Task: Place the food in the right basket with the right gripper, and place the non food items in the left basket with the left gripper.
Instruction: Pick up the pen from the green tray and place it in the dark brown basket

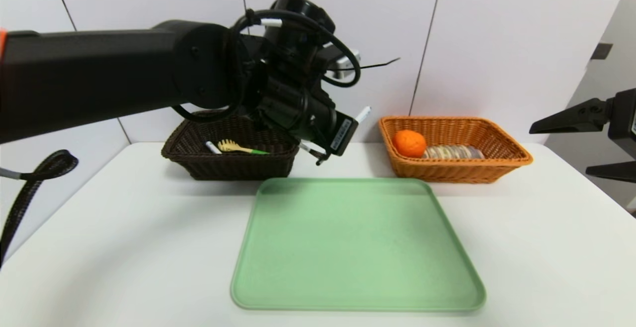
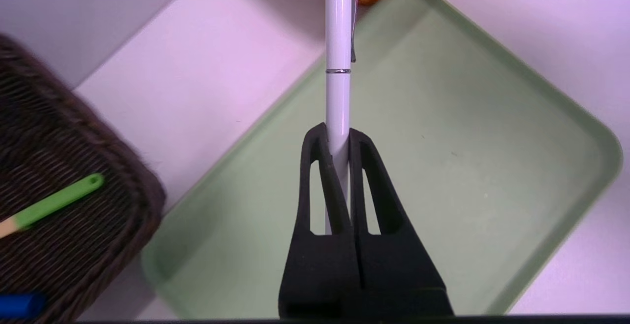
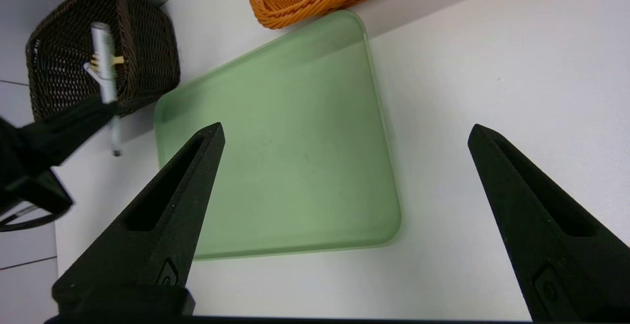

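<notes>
Left gripper (image 2: 338, 139) gripping thin white pen (image 2: 338, 43), fingers clamping barrel, hovering beside near-right corner of dark brown basket (image 1: 231, 160). Pen looking light, stiff, slick; mid-barrel hold seeming safest against pivoting. Basket rim lying just beside; open room lying above green tray (image 1: 357, 247). Right gripper (image 3: 344, 142) idling wide-fingered at right edge above surface.
</notes>
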Tool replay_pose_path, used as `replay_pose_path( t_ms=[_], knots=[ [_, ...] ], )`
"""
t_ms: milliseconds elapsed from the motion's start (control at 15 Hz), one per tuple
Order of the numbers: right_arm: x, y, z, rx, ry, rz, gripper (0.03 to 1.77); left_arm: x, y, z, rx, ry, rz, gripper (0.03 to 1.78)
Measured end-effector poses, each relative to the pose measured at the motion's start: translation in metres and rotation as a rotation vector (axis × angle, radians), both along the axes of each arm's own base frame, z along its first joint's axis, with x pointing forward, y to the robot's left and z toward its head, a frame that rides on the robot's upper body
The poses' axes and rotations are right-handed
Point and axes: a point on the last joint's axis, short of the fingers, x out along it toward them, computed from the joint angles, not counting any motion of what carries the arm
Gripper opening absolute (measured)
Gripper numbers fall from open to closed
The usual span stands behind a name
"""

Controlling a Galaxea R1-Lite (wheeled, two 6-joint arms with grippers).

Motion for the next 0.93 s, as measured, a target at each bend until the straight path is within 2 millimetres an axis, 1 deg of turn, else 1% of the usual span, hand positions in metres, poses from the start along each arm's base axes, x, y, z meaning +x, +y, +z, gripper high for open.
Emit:
replay_pose_path(
  t_ms=[133, 267, 333, 400, 533, 667, 800, 933],
  knots=[
    [0.001, 0.000, -0.001, -0.004, 0.005, -0.002, 1.71, -0.003, 0.013, 0.017, -0.080, -0.011, 0.173, 0.05],
    [0.001, 0.000, -0.002, -0.007, 0.011, -0.004, 1.71, 0.004, 0.037, 0.029, -0.171, 0.008, 0.311, 0.05],
    [0.002, 0.000, -0.002, -0.010, 0.012, -0.005, 1.71, 0.008, 0.051, 0.032, -0.210, 0.030, 0.375, 0.05],
    [0.002, 0.000, -0.002, -0.012, 0.015, -0.007, 1.71, 0.012, 0.064, 0.031, -0.241, 0.067, 0.442, 0.05],
    [0.004, 0.000, -0.003, -0.019, 0.018, -0.016, 1.71, 0.018, 0.080, 0.028, -0.288, 0.117, 0.529, 0.05],
    [0.007, 0.000, -0.005, -0.031, 0.027, -0.029, 1.71, 0.031, 0.103, 0.022, -0.357, 0.177, 0.655, 0.05],
    [0.012, 0.001, -0.007, -0.033, 0.038, -0.030, 1.71, 0.044, 0.123, 0.012, -0.429, 0.260, 0.791, 0.05],
    [0.017, 0.001, -0.010, -0.036, 0.047, -0.032, 1.71, 0.057, 0.136, 0.002, -0.492, 0.309, 0.893, 0.05]
  ],
)
